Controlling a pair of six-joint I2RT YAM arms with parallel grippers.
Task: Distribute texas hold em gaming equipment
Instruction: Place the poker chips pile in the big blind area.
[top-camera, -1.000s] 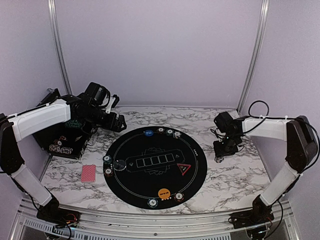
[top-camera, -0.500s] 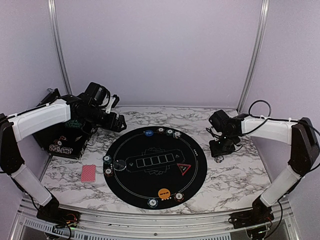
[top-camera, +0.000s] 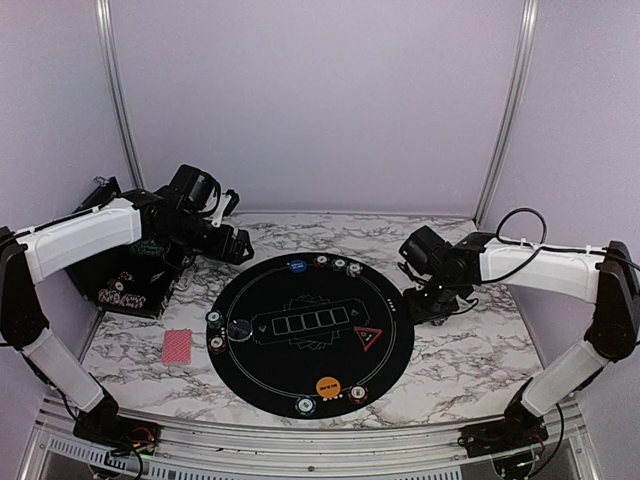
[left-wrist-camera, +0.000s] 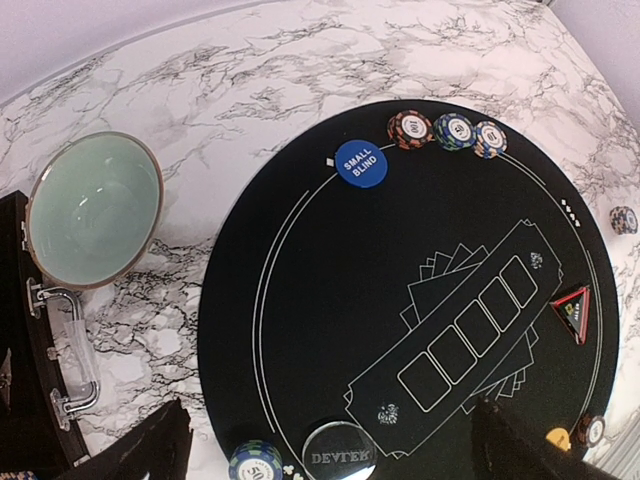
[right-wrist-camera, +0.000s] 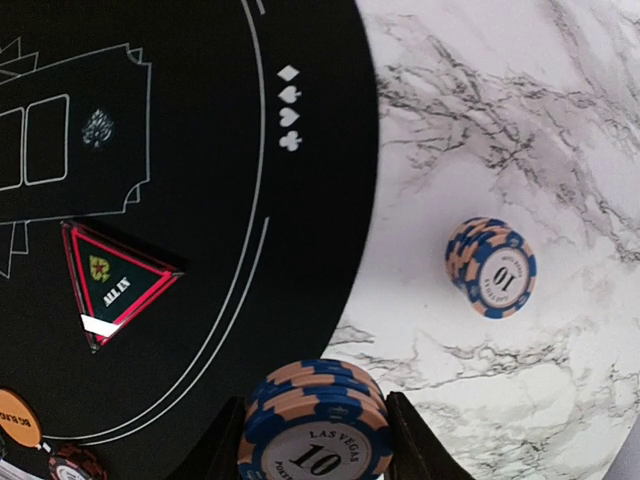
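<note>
Where the round black mat (top-camera: 300, 370) comes nearest the arm bases, an orange button disc (top-camera: 327, 386) lies flat on it, its print too small to read, with one striped chip (top-camera: 305, 405) to its left and a second chip (top-camera: 358, 393) to its right. Left of the mat, a red-backed card (top-camera: 177, 346) lies back up on the marble table (top-camera: 470, 370), its long axis running roughly near to far. Farther in, the dark button (left-wrist-camera: 340, 455) seems to read DEALER. The red triangle marker (right-wrist-camera: 112, 285), lettered ALL IN, lies flat with one corner toward the near edge. At the mat's right rim the right gripper (right-wrist-camera: 312, 455) is clamped on a flat stack of blue-and-orange chips (right-wrist-camera: 310, 405) printed LAS VEGAS 10. A like stack (right-wrist-camera: 491, 267), marked 10, sits on the marble just off the mat. On the far rim the blue disc (left-wrist-camera: 359, 163) reads SMALL BLIND, with three chips (left-wrist-camera: 455, 131) in a row beside it. Over the far left, the left gripper (top-camera: 240, 246) hangs spread wide, grasping nothing, near a teal bowl (left-wrist-camera: 93, 209).
</note>
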